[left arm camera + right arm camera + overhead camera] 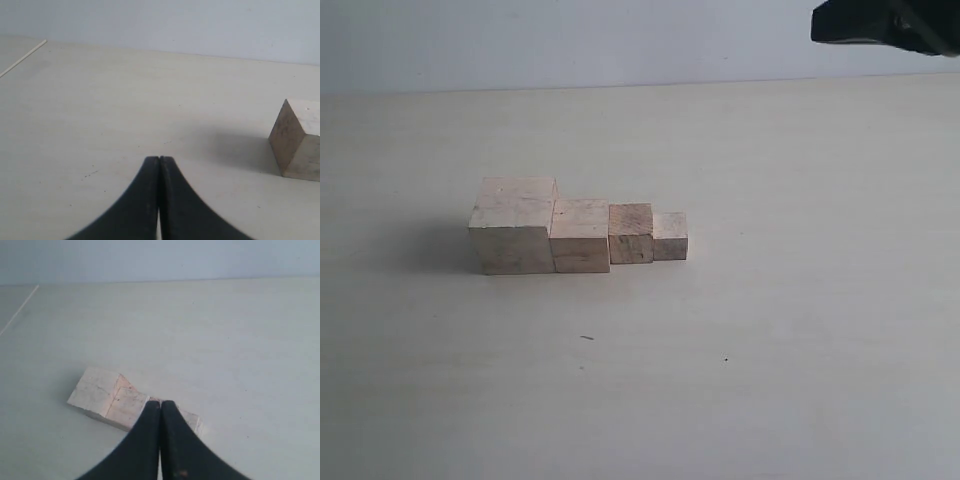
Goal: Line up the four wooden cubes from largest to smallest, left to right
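Four pale wooden cubes stand in a touching row on the table in the exterior view: the largest cube (515,226) at the left, then the second cube (581,235), the third cube (631,233) and the smallest cube (670,236). My right gripper (160,403) is shut on nothing, held high above the row; its wrist view shows the largest cube (95,391) and second cube (127,407) below, the smaller ones mostly hidden by the fingers. My left gripper (159,158) is shut and empty, with the largest cube (299,139) off to one side.
A dark part of the right arm (885,25) shows at the top right corner of the exterior view. The pale table (770,350) meets a light wall at the back. A thin white line (22,59) marks the table at its far left.
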Controlling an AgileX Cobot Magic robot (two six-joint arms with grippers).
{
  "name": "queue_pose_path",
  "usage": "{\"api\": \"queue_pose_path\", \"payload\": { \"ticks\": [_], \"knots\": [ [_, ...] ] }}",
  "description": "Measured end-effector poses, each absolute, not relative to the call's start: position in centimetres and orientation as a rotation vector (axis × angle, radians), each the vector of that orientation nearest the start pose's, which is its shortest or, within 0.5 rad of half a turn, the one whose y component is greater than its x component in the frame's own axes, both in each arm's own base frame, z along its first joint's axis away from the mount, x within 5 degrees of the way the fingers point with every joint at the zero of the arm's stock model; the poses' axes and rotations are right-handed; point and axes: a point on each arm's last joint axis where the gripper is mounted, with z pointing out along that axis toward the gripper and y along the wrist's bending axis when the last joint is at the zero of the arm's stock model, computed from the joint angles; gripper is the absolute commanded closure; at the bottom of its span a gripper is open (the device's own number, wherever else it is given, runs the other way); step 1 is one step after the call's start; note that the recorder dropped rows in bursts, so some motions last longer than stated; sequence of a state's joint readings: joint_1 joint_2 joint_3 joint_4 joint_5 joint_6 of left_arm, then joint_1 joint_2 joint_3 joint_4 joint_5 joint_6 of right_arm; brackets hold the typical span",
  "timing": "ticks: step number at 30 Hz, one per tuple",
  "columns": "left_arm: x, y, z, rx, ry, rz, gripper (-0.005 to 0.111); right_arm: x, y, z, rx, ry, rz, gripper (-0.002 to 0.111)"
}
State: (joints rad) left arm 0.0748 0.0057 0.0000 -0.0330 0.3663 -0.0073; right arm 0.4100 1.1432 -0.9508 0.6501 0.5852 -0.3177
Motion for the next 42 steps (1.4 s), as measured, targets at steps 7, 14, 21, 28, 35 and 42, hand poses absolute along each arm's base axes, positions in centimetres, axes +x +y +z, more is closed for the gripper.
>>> {"api": "queue_pose_path", "payload": {
  "ticks": [7, 14, 21, 28, 35, 42],
  "knots": [
    [5.3, 0.3, 18.0, -0.097, 1.853, 0.015, 0.107, 19.8, 11.4, 35.9, -0.438, 2.086, 0.635, 0.108],
    [5.3, 0.3, 18.0, -0.097, 1.853, 0.015, 0.107, 17.3, 8.6, 38.6, -0.439, 1.9, 0.47, 0.108],
    [5.3, 0.3, 18.0, -0.097, 1.853, 0.015, 0.107, 13.2, 3.7, 36.6, -0.235, 1.805, 0.282, 0.108],
    [5.3, 0.3, 18.0, -0.097, 1.853, 0.015, 0.107, 8.5, 1.3, 31.3, -0.117, 1.757, 0.118, 0.108],
    [5.3, 0.3, 18.0, -0.097, 1.853, 0.015, 0.107, 7.9, 0.9, 26.5, -0.063, 1.791, 0.097, 0.108],
    [5.3, 0.3, 18.0, -0.097, 1.853, 0.015, 0.107, 7.2, 0.6, 22.1, 0.04, 1.793, 0.134, 0.108]
  ]
}}
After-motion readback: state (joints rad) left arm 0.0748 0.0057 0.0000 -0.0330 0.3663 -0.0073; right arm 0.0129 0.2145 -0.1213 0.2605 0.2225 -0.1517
